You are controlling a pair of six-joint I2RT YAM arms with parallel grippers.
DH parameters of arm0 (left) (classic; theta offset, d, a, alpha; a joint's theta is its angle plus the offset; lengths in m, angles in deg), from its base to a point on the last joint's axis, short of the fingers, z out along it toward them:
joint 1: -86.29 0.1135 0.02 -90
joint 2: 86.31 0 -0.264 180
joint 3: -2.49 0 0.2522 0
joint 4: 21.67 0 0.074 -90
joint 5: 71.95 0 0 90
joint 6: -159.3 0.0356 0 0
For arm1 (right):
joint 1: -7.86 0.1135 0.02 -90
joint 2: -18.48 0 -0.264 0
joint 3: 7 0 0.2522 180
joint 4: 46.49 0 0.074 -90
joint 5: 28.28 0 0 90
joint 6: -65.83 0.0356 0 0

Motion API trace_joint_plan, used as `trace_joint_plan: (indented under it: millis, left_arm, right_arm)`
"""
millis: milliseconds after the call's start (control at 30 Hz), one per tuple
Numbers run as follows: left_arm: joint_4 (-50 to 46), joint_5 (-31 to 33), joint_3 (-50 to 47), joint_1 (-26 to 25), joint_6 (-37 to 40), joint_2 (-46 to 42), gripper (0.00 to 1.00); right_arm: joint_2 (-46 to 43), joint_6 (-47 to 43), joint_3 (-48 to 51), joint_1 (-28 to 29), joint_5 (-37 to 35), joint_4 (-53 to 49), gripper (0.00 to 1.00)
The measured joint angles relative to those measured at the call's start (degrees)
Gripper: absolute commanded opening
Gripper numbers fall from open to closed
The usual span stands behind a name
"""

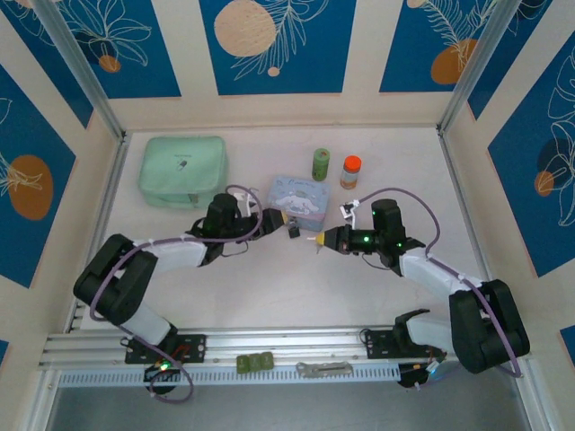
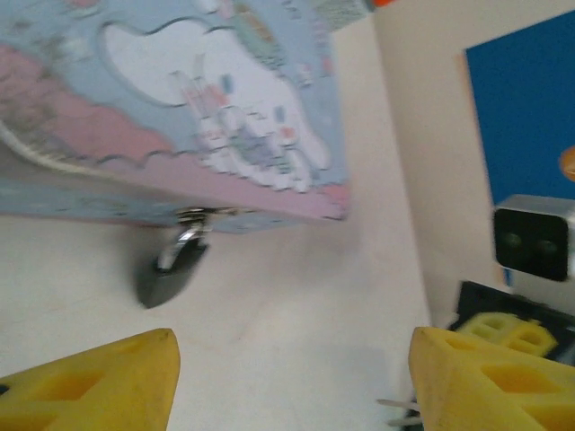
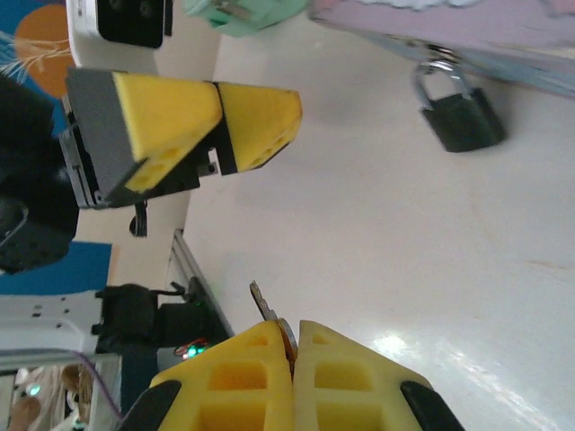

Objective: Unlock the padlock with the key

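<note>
Pinches the key (image 3: 267,307) in the clenched right end effector (image 3: 295,328), near the pale blue tin (image 1: 301,199), with the left end effector (image 2: 292,352) released and empty. Leaves insertion and turning undone: padlock (image 3: 463,121) hanging, seemingly locked, at the tin's front edge. Finds no legible writing on its lid, merely cartoon print.

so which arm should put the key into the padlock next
Right. The right claw is shut on the key, with the padlock hanging off the tin just ahead; the left claw is open, holding nothing.
</note>
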Motion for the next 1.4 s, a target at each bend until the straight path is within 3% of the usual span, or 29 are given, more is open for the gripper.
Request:
trace_joint_plan:
  millis: [200, 467, 767, 1200, 1400]
  left_arm:
    - [6.7, 9.1, -0.8, -3.6, 0.0, 6.6, 0.59]
    - [11.8, 15.8, 0.5, -6.5, 0.6, 14.3, 0.57]
    - [18.1, 17.8, 3.7, -7.9, 0.7, 19.8, 0.55]
    - [13.7, 22.2, 7.0, -11.3, 3.9, 21.2, 0.44]
    - [13.3, 23.5, 7.5, -11.6, 3.4, 21.9, 0.32]
  right_arm:
    - [-0.1, 4.0, 2.4, -0.5, -4.8, 2.7, 0.00]
    - [-0.2, 6.7, 3.2, -0.8, -7.0, 5.4, 0.00]
    - [-0.2, 7.5, 3.2, -0.9, -7.0, 7.2, 0.00]
    - [-0.2, 7.8, 3.5, -1.7, -7.0, 8.3, 0.00]
    - [-0.1, 8.0, 3.8, -1.7, -7.0, 8.7, 0.00]
